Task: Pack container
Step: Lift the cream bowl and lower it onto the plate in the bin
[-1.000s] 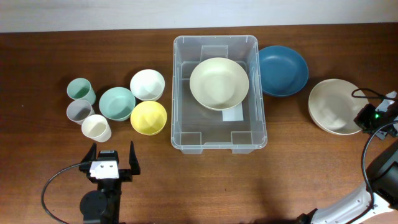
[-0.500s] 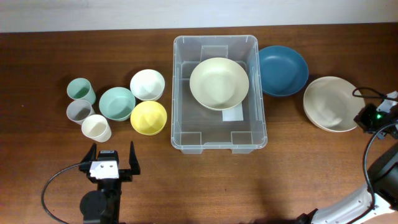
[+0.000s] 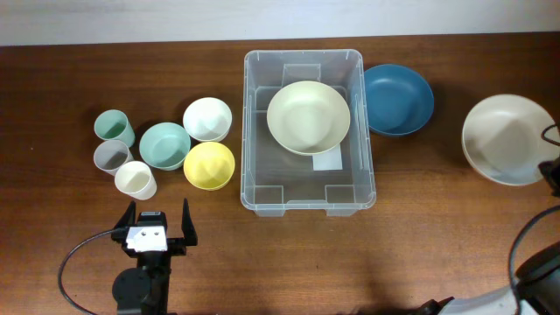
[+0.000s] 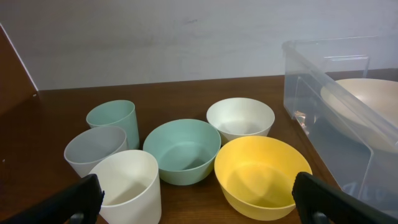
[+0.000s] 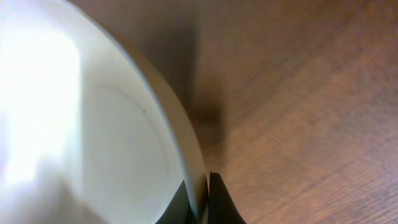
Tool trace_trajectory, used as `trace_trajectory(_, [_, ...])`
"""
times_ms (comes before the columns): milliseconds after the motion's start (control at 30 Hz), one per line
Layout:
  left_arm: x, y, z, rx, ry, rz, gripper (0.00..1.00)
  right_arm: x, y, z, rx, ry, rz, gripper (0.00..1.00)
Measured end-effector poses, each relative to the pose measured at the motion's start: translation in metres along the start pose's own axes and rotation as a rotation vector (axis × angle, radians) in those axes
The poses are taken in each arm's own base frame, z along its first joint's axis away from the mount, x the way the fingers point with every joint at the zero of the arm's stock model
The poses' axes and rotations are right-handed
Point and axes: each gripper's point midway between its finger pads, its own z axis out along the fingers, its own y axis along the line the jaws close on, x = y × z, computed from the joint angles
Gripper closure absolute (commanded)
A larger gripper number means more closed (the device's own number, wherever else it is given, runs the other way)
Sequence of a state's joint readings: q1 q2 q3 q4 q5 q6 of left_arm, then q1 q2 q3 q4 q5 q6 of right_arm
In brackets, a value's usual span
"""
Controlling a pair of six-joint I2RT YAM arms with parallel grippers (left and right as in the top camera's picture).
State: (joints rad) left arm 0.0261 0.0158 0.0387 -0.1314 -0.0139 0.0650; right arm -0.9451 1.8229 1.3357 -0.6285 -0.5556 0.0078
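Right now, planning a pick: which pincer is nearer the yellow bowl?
Left. The left pincer sits open near the yellow bowl; the right pincer grips the big pale bowl beyond the container.

One container; six bowls: cream, blue, off-white, white, teal, yellow; three cups: mint, grey, white

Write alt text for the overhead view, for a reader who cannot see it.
A clear container sits at centre with a cream bowl inside it. A blue bowl lies just right of it and a pale bowl at the far right edge. To the left stand three cups and three small bowls, with the open left tool below them.
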Motion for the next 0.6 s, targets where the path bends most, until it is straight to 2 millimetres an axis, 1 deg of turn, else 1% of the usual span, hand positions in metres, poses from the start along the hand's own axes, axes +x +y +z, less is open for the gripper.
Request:
trace_trajectory(33, [0.000, 0.000, 0.000, 0.000, 0.000, 0.000, 0.01, -0.002, 0.010, -0.004, -0.010, -0.010, -0.019, 0.96])
trace_trajectory(100, [0.000, 0.000, 0.000, 0.000, 0.000, 0.000, 0.01, -0.004, 0.038, -0.013, -0.034, -0.026, -0.075, 0.96])
trace_trajectory(133, [0.000, 0.000, 0.000, 0.000, 0.000, 0.000, 0.00, -0.004, 0.061, -0.019, -0.056, -0.036, -0.119, 0.96])
trace_trajectory(200, [0.000, 0.000, 0.000, 0.000, 0.000, 0.000, 0.01, -0.002, 0.094, -0.026, -0.091, -0.049, -0.188, 0.96])
trace_trajectory(267, [0.000, 0.000, 0.000, 0.000, 0.000, 0.000, 0.01, 0.006, 0.144, -0.036, -0.149, -0.064, -0.287, 0.96])
trace_trajectory(333, [0.000, 0.000, 0.000, 0.000, 0.000, 0.000, 0.01, 0.019, 0.187, -0.045, -0.196, -0.073, -0.373, 0.96])
trace_trajectory(400, [0.000, 0.000, 0.000, 0.000, 0.000, 0.000, 0.01, 0.036, 0.231, -0.053, -0.237, -0.084, -0.469, 0.96])
trace_trajectory(433, [0.000, 0.000, 0.000, 0.000, 0.000, 0.000, 0.01, 0.044, 0.247, -0.054, -0.250, -0.086, -0.502, 0.96])
trace_trajectory(467, [0.000, 0.000, 0.000, 0.000, 0.000, 0.000, 0.01, 0.054, 0.268, -0.056, -0.267, -0.090, -0.548, 0.96])
trace_trajectory(500, [0.000, 0.000, 0.000, 0.000, 0.000, 0.000, 0.01, 0.063, 0.284, -0.056, -0.277, -0.095, -0.584, 0.96])
trace_trajectory(567, [0.000, 0.000, 0.000, 0.000, 0.000, 0.000, 0.01, 0.086, 0.316, -0.052, -0.295, -0.094, -0.662, 0.96])
trace_trajectory(600, [0.000, 0.000, 0.000, 0.000, 0.000, 0.000, 0.01, 0.096, 0.328, -0.049, -0.296, -0.091, -0.690, 0.96])
